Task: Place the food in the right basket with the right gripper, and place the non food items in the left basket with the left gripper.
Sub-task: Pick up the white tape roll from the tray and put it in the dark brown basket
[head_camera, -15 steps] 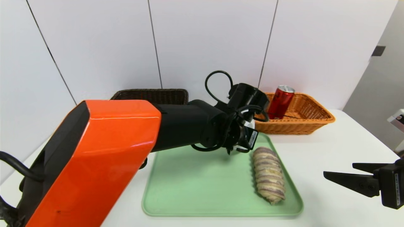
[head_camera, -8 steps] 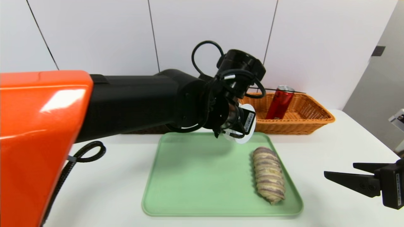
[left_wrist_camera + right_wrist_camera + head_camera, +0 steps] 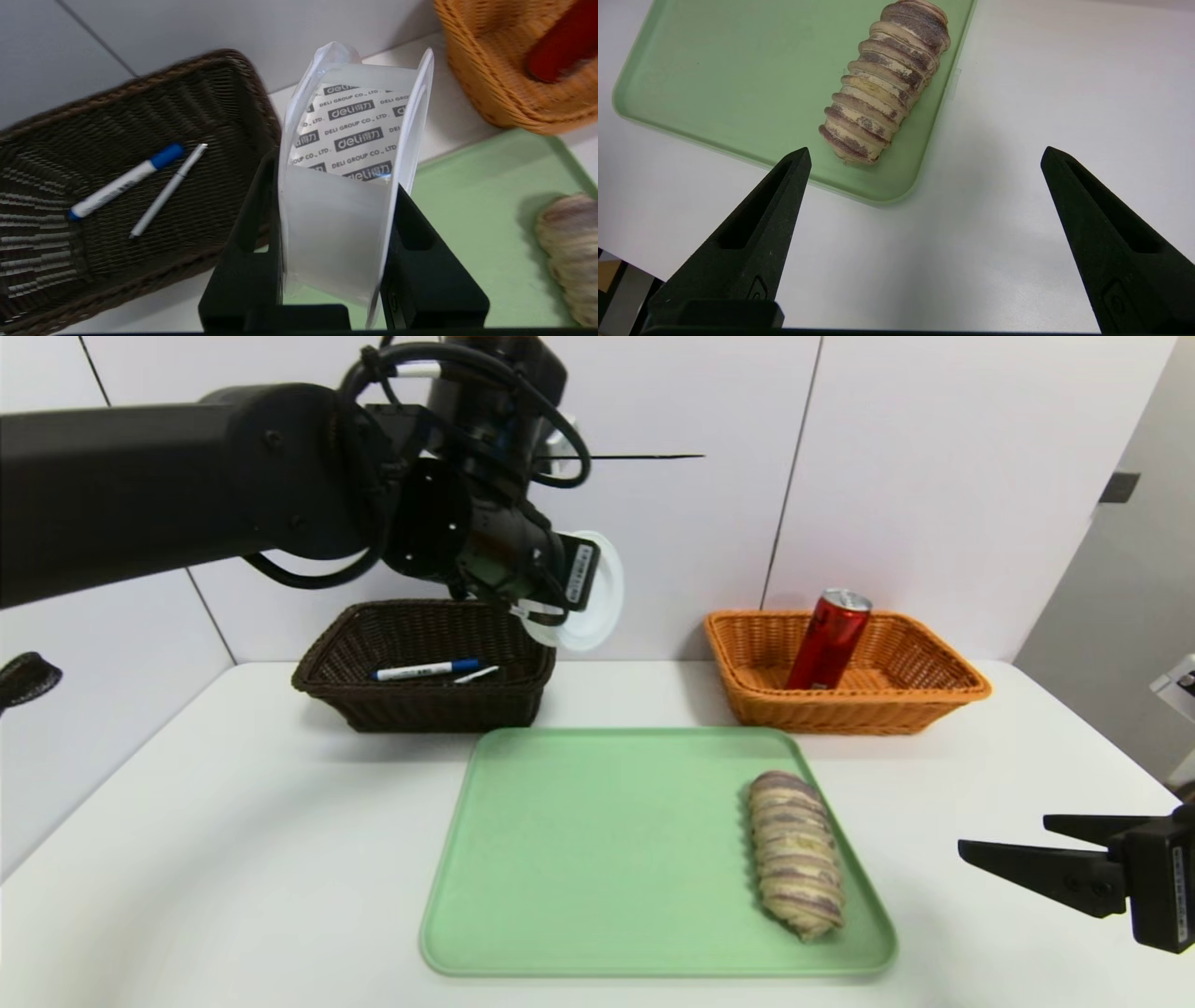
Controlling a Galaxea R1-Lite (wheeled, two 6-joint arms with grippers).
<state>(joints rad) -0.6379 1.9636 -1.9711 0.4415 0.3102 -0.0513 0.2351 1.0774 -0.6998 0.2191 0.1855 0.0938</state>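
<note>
the left tool [image 3: 338, 242] is pinching a roll of clear tape [image 3: 338, 228] by its two white side discs, held up in the air between the dark brown basket [image 3: 448, 709] and the orange basket [image 3: 840, 714], nearer the dark one. in the dark brown basket lie a white marker with blue ends [image 3: 126, 182] and, beside it, a slim pale pen [image 3: 168, 190]. a red can [image 3: 829, 639] leans in the orange basket. both baskets stand on the white table [image 3: 233, 859], just beyond the green tray [image 3: 616, 859]. a striped, ridged bread roll [image 3: 796, 854] lies in the tray along its right side. the right tool [image 3: 927, 156], empty and spread wide, is over the table just to the right of the tray.
</note>
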